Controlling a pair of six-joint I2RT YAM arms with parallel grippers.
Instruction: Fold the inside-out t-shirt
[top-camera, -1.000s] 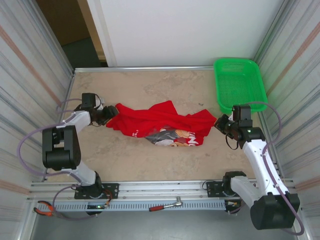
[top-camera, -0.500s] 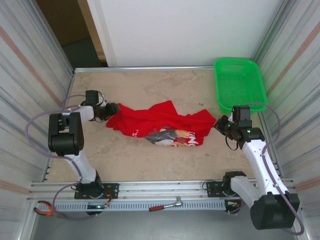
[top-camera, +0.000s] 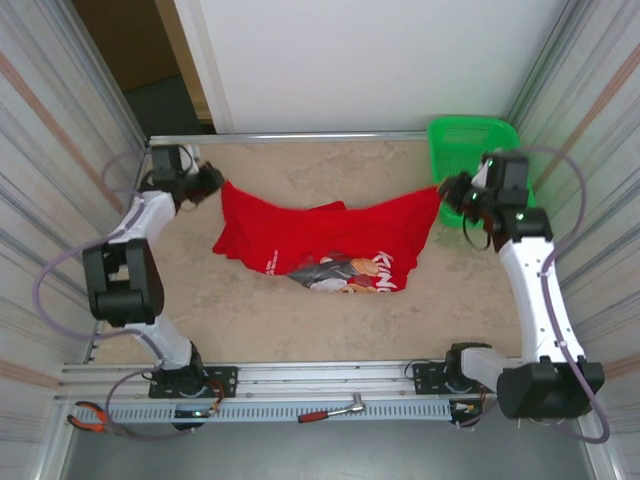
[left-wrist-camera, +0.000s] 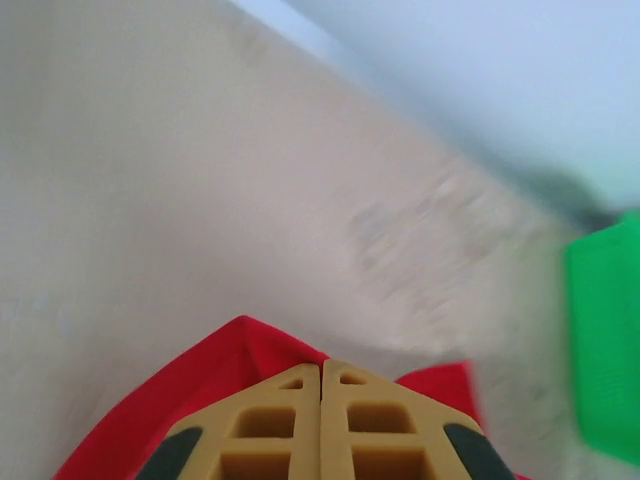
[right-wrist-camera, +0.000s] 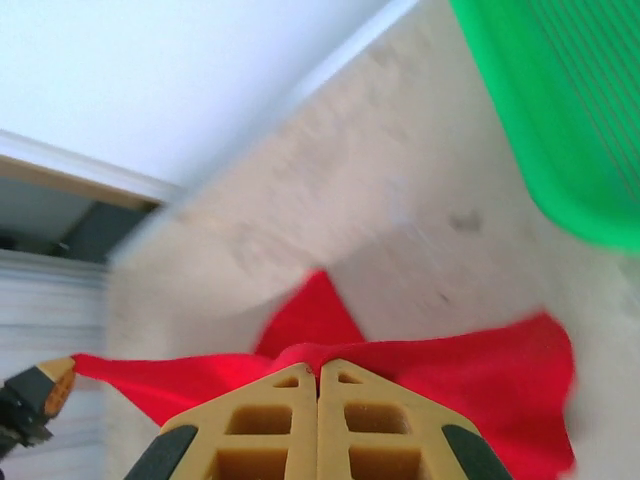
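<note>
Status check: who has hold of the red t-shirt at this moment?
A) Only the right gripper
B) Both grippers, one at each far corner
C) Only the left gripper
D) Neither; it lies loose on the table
B: the left gripper is shut on the far left corner of the t-shirt and the right gripper on its far right corner, with the red cloth stretched between them.

This is a robotics lab work cell. A left arm (top-camera: 125, 285) and a right arm (top-camera: 535, 290) are bolted to an aluminium rail (top-camera: 320, 375) at the near edge of a beige, stone-patterned table (top-camera: 300, 320). Corrugated metal walls (top-camera: 60, 150) and a plain white back panel (top-camera: 360, 60) box it in. Pale purple cables (top-camera: 45, 285) loop from the arms. Orange-handled pliers (top-camera: 88, 418) and a ratchet wrench (top-camera: 335, 410) lie on the front ledge.
</note>
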